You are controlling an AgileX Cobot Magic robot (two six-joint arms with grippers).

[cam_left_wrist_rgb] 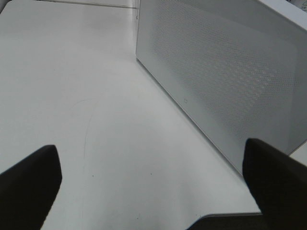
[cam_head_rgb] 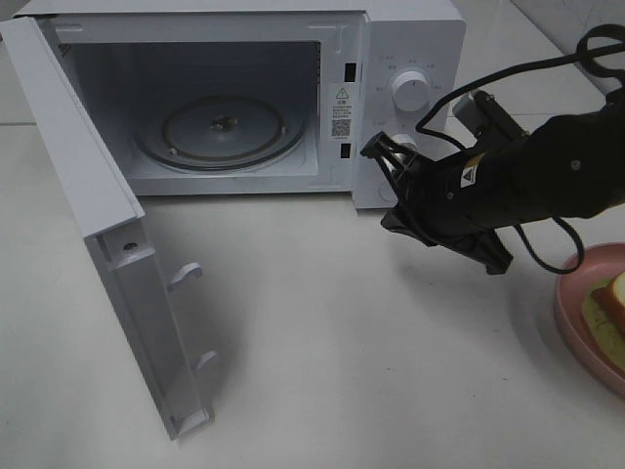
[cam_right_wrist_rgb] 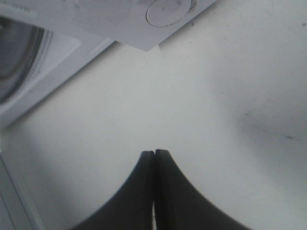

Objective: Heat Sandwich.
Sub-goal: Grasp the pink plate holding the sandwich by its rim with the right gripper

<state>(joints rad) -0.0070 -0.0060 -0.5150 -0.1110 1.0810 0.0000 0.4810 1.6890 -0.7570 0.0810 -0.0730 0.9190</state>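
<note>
Sandwich (cam_head_rgb: 607, 305) on plate (cam_head_rgb: 570, 311) at rt edge, well apart from open microwave (cam_head_rgb: 415, 49).

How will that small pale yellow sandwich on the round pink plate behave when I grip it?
Only partly in view, the small pale yellow sandwich looks soft, so it probably squashes under a firm pinch. Its stacked slices may slide apart. It seems light; the round pink plate could shift if nudged.

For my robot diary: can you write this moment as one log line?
door: open | microwave: empty | sandwich: on pink plate | right jaws: shut, empty, near dial | left jaws: open, empty
</note>
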